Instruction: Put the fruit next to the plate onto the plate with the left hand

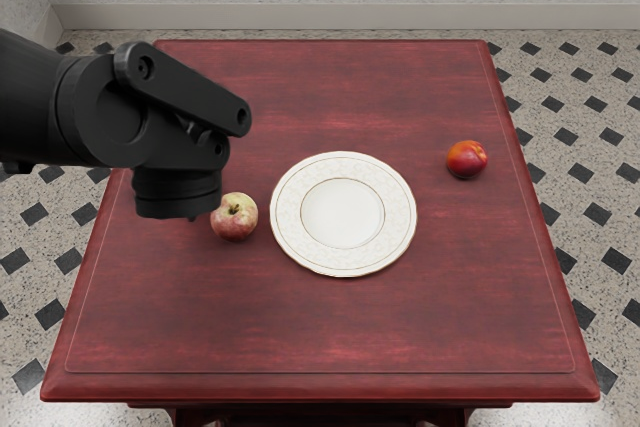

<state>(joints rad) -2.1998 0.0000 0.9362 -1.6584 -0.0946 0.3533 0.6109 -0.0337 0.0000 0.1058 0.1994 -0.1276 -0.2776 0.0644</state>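
A yellow-red apple [234, 216] sits on the dark red table, just left of the white plate [290, 239] and almost touching its rim. The plate lies near the table's middle with nothing on it. My left arm comes in from the left edge, and its black hand [180, 195] hangs over the table right beside the apple, on its left and slightly behind it. The bulky forearm covers most of the hand. A second fruit, red-orange and round [467, 159], rests well to the right of the plate.
The table's left edge [95, 247] runs close below the left hand. Tiled floor surrounds the table, and a wall stands behind it.
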